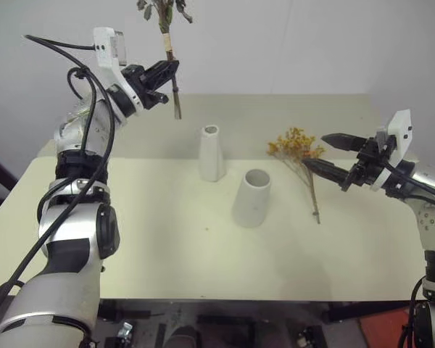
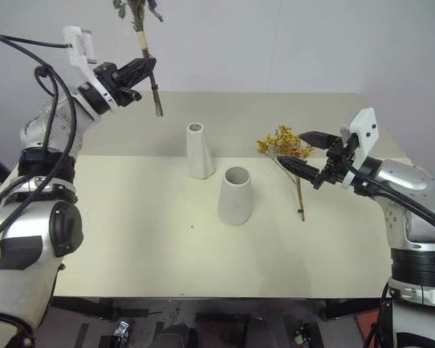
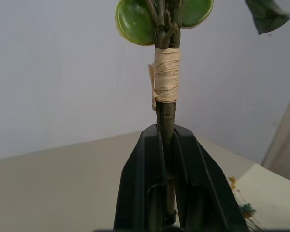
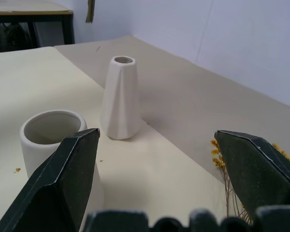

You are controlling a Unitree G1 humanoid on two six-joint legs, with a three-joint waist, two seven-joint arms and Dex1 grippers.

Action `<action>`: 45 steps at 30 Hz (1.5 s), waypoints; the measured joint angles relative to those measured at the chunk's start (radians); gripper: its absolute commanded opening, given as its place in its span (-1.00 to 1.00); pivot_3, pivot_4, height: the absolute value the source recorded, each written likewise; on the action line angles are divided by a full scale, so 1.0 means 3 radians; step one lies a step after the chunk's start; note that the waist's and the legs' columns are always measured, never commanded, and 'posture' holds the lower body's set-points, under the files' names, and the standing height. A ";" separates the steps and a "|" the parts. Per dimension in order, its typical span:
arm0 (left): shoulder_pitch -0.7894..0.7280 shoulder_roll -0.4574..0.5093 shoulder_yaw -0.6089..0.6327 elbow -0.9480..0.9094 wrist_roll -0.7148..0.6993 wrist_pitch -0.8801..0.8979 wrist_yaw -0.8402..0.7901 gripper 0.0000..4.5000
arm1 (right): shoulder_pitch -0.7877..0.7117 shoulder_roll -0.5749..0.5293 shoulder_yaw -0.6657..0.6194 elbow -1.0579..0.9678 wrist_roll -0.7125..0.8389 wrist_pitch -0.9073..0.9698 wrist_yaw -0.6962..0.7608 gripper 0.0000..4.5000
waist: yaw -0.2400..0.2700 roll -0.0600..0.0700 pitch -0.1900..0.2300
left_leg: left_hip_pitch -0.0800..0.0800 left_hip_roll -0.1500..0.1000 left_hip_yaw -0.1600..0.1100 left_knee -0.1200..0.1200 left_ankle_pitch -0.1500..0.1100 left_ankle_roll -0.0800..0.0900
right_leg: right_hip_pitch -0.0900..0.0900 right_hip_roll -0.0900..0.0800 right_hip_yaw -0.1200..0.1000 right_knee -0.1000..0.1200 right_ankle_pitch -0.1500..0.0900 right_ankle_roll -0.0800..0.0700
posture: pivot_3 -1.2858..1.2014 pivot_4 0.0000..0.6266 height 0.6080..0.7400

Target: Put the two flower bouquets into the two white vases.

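Note:
My left gripper [image 1: 164, 75] is shut on the stems of a flower bouquet [image 1: 167, 32] and holds it upright, high over the table's far left. Green leaves and a pale raffia binding [image 3: 165, 77] show above the fingers [image 3: 140, 183]; the blossoms are cut off at the top. The yellow-orange bouquet [image 1: 296, 143] lies flat on the table at the right. My right gripper [image 1: 315, 151] hovers open well above the table, to the right of its blossoms, jaws wide. The slim white vase [image 1: 212, 152] stands mid-table, and the wider vase [image 1: 252, 197] stands just in front of it, to its right. Both vases are empty.
The cream table [image 1: 130, 239] runs back to a white wall. The yellow bouquet's thin stem [image 1: 315, 206] points toward the near edge, right of the wide vase. A black cable [image 1: 94, 130] loops along my left arm.

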 measured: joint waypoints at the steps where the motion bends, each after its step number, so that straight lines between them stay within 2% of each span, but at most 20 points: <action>1: -0.0016 -0.0026 0.0001 0.0067 0.0026 -0.0022 -0.0041 -0.99 | 0.0032 0.0002 -0.0012 -0.0047 0.0022 0.0005 -0.0022 1.00 | 0.0000 0.0000 0.0000 | -0.0001 0.0000 0.0000 0.0001 0.0000 0.0000 | 0.0000 0.0000 0.0000 0.0000 0.0000 0.0000 | 0.03 -0.52 1.00; 12: -0.0234 -0.0157 0.0099 0.0669 0.0293 -0.0418 -0.0147 -0.99 | 0.0411 0.0012 -0.0257 -0.0535 0.0226 0.0145 -0.0312 1.00 | 0.0006 0.0000 0.0000 | -0.0019 -0.0002 -0.0004 0.0027 -0.0005 0.0009 | -0.0001 0.0000 -0.0003 -0.0001 0.0005 0.0010 | 0.03 -0.52 1.00; 27: -0.0279 -0.0471 0.0250 0.0951 0.0461 -0.0793 -0.0137 -0.99 | 0.0793 -0.0014 -0.0557 -0.1055 0.0434 0.0352 -0.0596 1.00 | 0.0008 -0.0001 0.0001 | -0.0020 -0.0002 -0.0004 0.0028 -0.0006 0.0011 | -0.0001 0.0000 -0.0003 -0.0001 0.0006 0.0010 | 0.03 -0.52 1.00; 45: -0.0322 -0.0613 0.0407 0.1079 0.0533 -0.0956 -0.0005 -0.99 | 0.1020 -0.0049 -0.0740 -0.1316 0.0676 0.0433 -0.0810 1.00 | 0.0008 -0.0002 0.0001 | -0.0019 -0.0002 -0.0004 0.0029 -0.0007 0.0012 | 0.0000 0.0000 -0.0003 -0.0001 0.0006 0.0011 | 0.03 -0.52 1.00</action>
